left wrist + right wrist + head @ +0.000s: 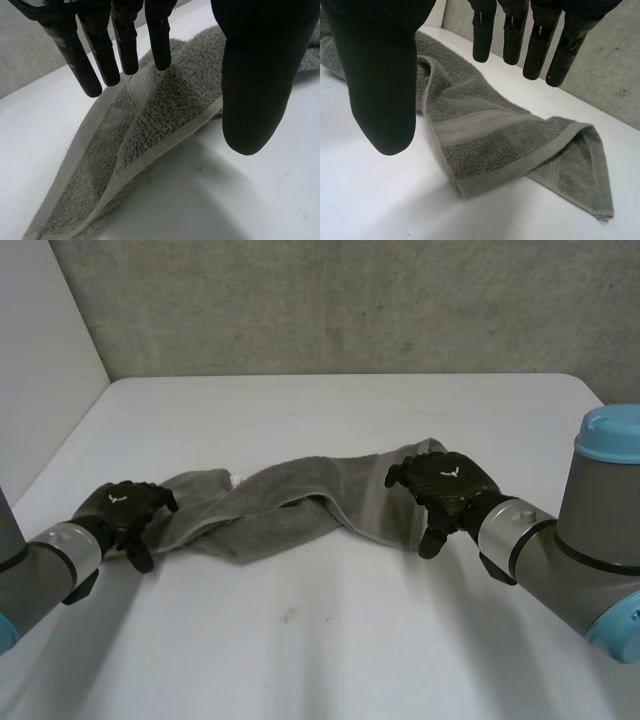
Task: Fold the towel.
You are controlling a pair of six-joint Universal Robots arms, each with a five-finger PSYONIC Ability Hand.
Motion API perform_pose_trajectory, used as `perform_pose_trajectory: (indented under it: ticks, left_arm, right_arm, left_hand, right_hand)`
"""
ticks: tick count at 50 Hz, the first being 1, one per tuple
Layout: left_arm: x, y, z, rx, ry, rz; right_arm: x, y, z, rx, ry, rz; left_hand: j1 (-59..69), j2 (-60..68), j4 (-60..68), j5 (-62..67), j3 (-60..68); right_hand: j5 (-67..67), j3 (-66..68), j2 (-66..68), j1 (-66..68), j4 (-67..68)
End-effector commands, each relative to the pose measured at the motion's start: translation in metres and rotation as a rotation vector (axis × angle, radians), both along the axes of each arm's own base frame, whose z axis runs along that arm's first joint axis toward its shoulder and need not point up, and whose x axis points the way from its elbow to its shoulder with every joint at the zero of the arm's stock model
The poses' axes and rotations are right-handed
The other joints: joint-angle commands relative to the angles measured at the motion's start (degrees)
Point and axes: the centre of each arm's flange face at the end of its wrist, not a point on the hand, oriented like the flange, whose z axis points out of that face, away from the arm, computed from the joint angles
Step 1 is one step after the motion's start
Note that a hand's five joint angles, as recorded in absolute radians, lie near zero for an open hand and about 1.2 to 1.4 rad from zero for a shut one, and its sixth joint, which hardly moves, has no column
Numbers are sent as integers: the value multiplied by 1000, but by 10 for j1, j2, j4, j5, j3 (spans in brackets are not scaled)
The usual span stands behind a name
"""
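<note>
Towel [290, 505]: bunched and twisted on white table [330, 660] — long axis running hand to hand.
Left hand [125, 508]: at towel's left end; fingers straight, thumb spread, gripping nothing.
Right hand [445, 485]: over right end — fingers likewise spread, empty.

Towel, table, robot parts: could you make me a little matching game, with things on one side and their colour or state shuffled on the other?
Things:
1. towel
2. table
3. right hand
4. right arm's cap

Descriptions:
A. white
B. light blue
C. grey, lying twisted
D. black, fingers open above one end of the towel

Pairs: 1-C, 2-A, 3-D, 4-B
</note>
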Motion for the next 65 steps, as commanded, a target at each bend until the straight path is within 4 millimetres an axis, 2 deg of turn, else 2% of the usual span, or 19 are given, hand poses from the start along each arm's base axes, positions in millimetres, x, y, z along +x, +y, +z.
perform_pose_trajectory:
  ticks: [1, 8, 11, 13, 15, 16, 19, 21, 22, 23, 24, 26, 27, 29, 30, 34, 43, 48, 65]
  left_arm:
    - [0, -6, -10, -35, -6, 3]
    - [0, -9, -20, -54, -25, -6]
    - [0, -12, -26, -65, -46, -17]
    - [-1, -17, -27, -104, -72, -33]
    - [-1, -20, -25, -135, -89, -39]
    - [-1, -20, -25, -135, -89, -39]
    - [-3, -24, -12, -203, -122, -49]
    - [-11, -21, 24, -310, -122, -64]
    - [-11, -21, 24, -310, -122, -64]
    - [-17, -16, 46, -369, -113, -70]
    - [-17, -16, 46, -369, -113, -70]
    - [-31, 0, 86, -479, -96, -104]
    - [-31, 0, 86, -480, -96, -104]
    - [-37, 16, 127, -594, -75, -120]
    - [-37, 16, 127, -595, -75, -120]
    - [-39, 31, 163, -686, -55, -126]
    - [-57, 51, 191, -685, -21, -194]
    - [-66, 59, 211, -691, 15, -216]
    - [-66, 65, 243, -668, 223, -175]
  right_arm:
    - [0, 1, -5, 6, 2, 5]
    - [0, 1, -6, 8, 3, 5]
    - [0, 1, -7, 11, 4, 5]
    - [1, 0, -10, 13, 5, 3]
    - [0, -1, -11, 12, 5, 2]
    - [0, -1, -11, 12, 5, 2]
    - [0, -2, -12, 6, 4, -6]
    - [1, -3, -12, 12, -9, -18]
    - [1, -3, -12, 13, -9, -18]
    - [2, -4, -11, 37, -43, -34]
    - [2, -4, -11, 37, -43, -34]
    - [4, -5, -7, 112, -157, -69]
    - [4, -5, -7, 112, -158, -70]
    - [14, -7, 0, 177, -269, -82]
    - [14, -7, 0, 177, -270, -82]
    - [35, -3, 5, 225, -356, -55]
    - [74, -3, -4, 249, -404, 3]
    - [94, -12, -32, 347, -459, -12]
    - [107, -39, -72, 211, -462, -89]
  left_hand:
    - [80, 80, 80, 80, 80]
    - [91, 92, 92, 92, 91]
    - [179, 179, 179, 179, 179]
    - [415, 415, 415, 415, 415]
    - [554, 555, 555, 555, 554]
    - [556, 556, 556, 556, 556]
    - [564, 564, 564, 564, 564]
    - [564, 564, 564, 564, 564]
    - [564, 564, 564, 564, 564]
    - [564, 564, 564, 564, 564]
    - [564, 564, 564, 564, 564]
    - [564, 564, 564, 564, 564]
    - [564, 564, 564, 564, 564]
    - [564, 564, 564, 564, 564]
    - [564, 564, 564, 564, 564]
    - [564, 564, 564, 564, 564]
    - [564, 564, 564, 564, 564]
    - [564, 564, 564, 564, 564]
    - [564, 564, 564, 564, 564]
  right_hand:
    - [34, 39, 30, 59, 42]
    - [34, 39, 30, 59, 42]
    - [34, 39, 30, 59, 42]
    - [34, 39, 30, 59, 42]
    - [34, 39, 30, 59, 42]
    - [34, 39, 30, 59, 42]
    - [34, 39, 30, 59, 42]
    - [15, 21, 12, 41, 24]
    - [15, 21, 11, 41, 24]
    - [-1, 4, -5, 24, 7]
    - [-2, 4, -5, 24, 7]
    - [-15, -10, -19, 11, -7]
    - [-15, -10, -19, 11, -7]
    - [-38, -33, -42, -13, -30]
    - [-39, -33, -42, -13, -30]
    - [-67, -62, -71, -42, -59]
    - [-67, -62, -71, -42, -59]
    - [-59, -53, -63, -33, -50]
    - [34, 39, 30, 59, 42]
